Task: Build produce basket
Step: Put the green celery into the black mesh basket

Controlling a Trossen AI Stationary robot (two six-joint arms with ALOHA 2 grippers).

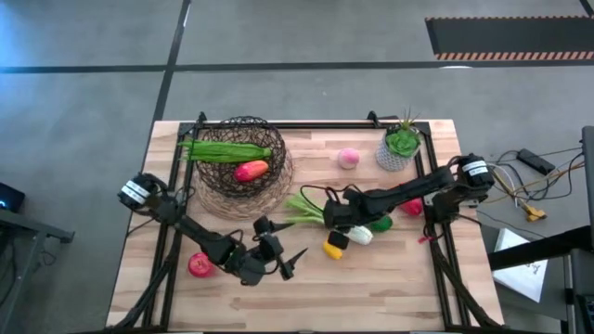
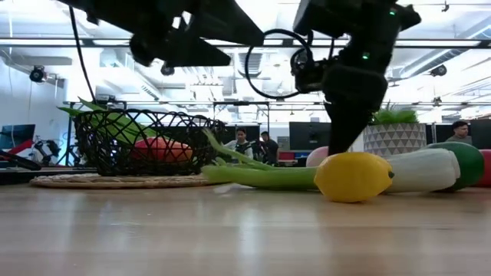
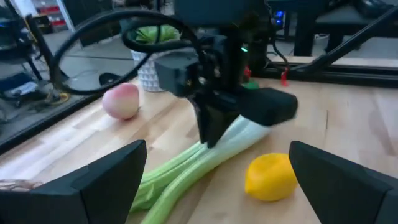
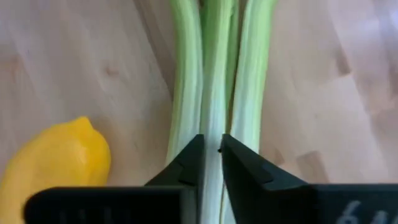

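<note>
Celery stalk (image 4: 214, 93) lies under right gripper (image 4: 212, 163), fingers nearly together; left gripper (image 3: 217, 180) wide.

An open-plan office or lab is stretching out behind the wooden table (image 2: 245, 230). People (image 2: 253, 146) are sitting at rows of dark monitors (image 2: 307, 136) (under exposed ceiling pipes and strip lights).

one basket (image 1: 243, 153), eight produce (image 1: 335, 247), one plant (image 1: 402, 146)

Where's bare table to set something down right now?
Free: the near strip of the table in front of the lemon, and the far middle between basket and peach. Crowded: around the celery, under the right gripper.
</note>
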